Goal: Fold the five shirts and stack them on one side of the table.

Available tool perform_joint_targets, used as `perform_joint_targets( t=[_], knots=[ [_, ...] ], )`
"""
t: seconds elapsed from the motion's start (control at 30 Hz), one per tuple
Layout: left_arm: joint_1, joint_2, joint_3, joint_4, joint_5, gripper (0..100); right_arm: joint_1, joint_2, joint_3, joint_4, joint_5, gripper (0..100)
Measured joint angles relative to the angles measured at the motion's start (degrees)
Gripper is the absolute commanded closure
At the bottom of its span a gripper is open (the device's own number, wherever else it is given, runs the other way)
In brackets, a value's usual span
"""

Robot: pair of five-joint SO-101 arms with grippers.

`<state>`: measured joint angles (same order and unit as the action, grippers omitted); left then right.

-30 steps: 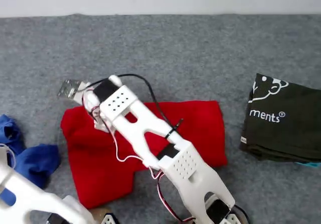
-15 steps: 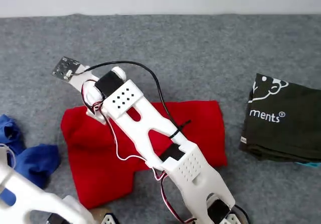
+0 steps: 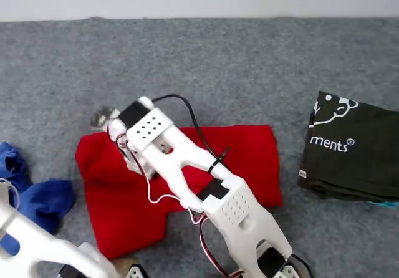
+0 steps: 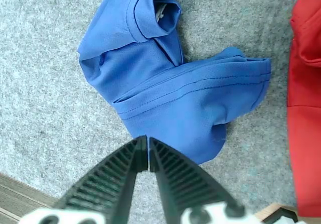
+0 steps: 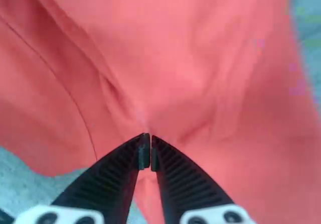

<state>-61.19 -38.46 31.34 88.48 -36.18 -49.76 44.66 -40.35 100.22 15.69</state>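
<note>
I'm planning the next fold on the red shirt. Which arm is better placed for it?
Right, likely. The right gripper is shut with its tips at a pucker in the red shirt, near its far-left corner. The left gripper is shut over the crumpled blue shirt.

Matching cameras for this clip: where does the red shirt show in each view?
High view: the red shirt lies mid-table, between the blue shirt and the dark folded stack.
Left wrist view: a strip of red shirt runs along one edge, beside the blue shirt.
Right wrist view: it spreads beneath the right end effector, puckered at the tips.
Shared landmark: the grey table cover.
</note>
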Motion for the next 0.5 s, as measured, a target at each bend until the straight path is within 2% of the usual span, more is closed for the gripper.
perform_joint_targets(
  t=[0.17,0.5],
  knots=[
    [0.0,0.0,0.0,0.0,0.0,99,-0.44,4.4,1.14,0.26,0.0,98.9],
    [0.0,0.0,0.0,0.0,0.0,99,-5.63,0.88,2.02,0.26,0.0,98.9]
  ],
)
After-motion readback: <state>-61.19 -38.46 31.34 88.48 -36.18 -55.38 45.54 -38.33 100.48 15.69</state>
